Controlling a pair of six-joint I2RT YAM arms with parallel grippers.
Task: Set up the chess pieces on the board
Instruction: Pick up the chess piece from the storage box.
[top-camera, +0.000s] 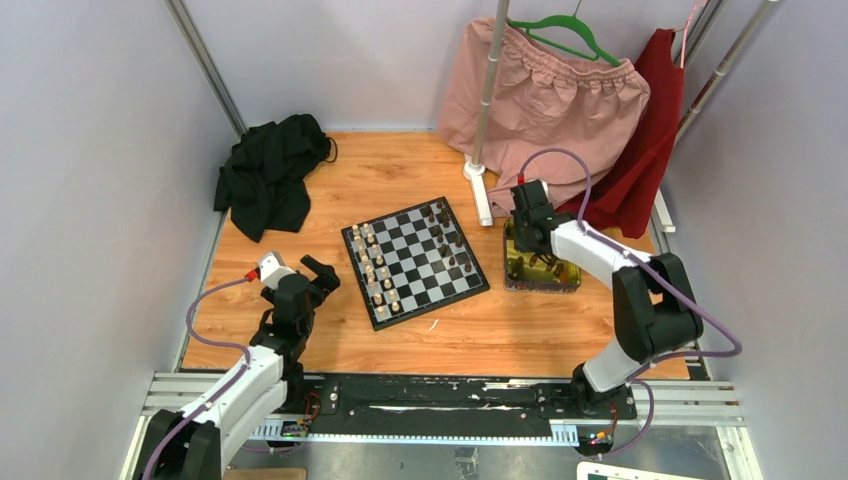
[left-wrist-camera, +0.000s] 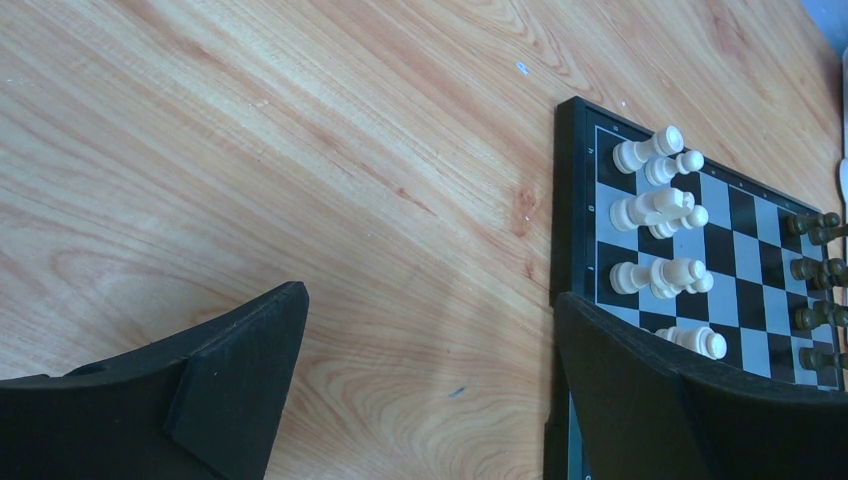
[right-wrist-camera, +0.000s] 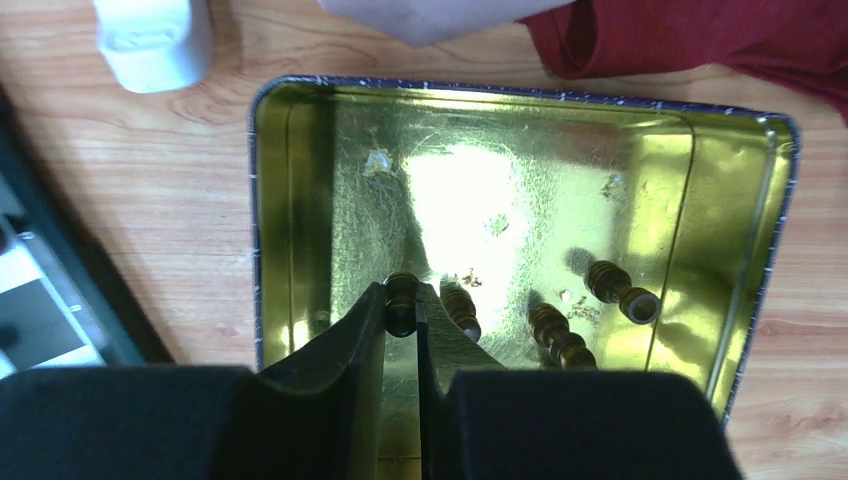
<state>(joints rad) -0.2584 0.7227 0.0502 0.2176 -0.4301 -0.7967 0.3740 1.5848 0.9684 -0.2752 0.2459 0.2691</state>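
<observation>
The right gripper (right-wrist-camera: 400, 298) reaches down into the tin (right-wrist-camera: 520, 92). The tin stands between the board (top-camera: 415, 262) and the right edge of the table (top-camera: 400, 170). The jaws are clenched on a dark piece (right-wrist-camera: 401, 315), pinched at the very fingertips. Three loose pieces (right-wrist-camera: 558, 335) lie on the tin floor, and the nearest is just beside the right finger.

The left gripper (left-wrist-camera: 430, 305) hangs over bare table toward the near-left corner, jaws released wide, holding nothing. The board lies at mid-table, slightly rotated. White pieces (left-wrist-camera: 660, 210) line its left edge and dark pieces (top-camera: 450, 240) its right edge. The dark side appears incomplete.

Probable faults from this state:

- Dropped piece. The grip is shallow and the piece small and rounded, so a fast lift may let it pivot out and fall.
- Dragged neighbour. The loose piece beside the finger may be nudged or carried up with the held one.
- Shifted tin. A finger catching the tin wall on the way out may slide or tip the tin.
- Toppled ranks. The fingers are broad beside the pieces, so a descent into the crowded right edge may knock down standing ones.
- Bad release. Whether the held piece hangs upright cannot be told. If tilted, it may fall over when set down.
</observation>
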